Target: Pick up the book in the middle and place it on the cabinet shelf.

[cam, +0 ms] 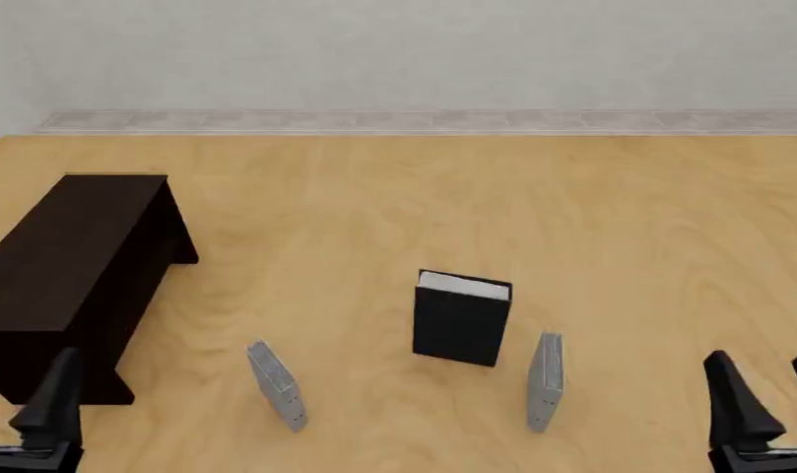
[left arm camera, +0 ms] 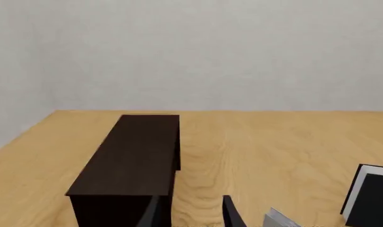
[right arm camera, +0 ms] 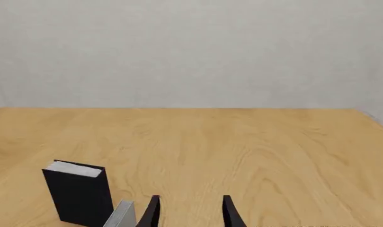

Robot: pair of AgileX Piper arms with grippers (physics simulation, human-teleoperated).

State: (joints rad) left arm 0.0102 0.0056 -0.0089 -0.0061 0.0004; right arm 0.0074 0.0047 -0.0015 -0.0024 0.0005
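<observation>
Both claws, left (cam: pixel 24 414) and right (cam: pixel 766 399), hang apart, empty; 2 grey books (cam: pixel 277 384) flank the book (cam: pixel 461 320) at 12 o'clock, easily toppled.

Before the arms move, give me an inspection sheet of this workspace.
Surface: wooden table, bare between items.
Job's things: black book standing upright mid-table; dark cabinet at the left, top bare.
Clutter: two thin grey books, left one, right one, flanking the black book.
Grippers: left end effector and right end effector open, holding nothing.
Cables: nothing seen.
Surroundings: plain grey wall.
</observation>
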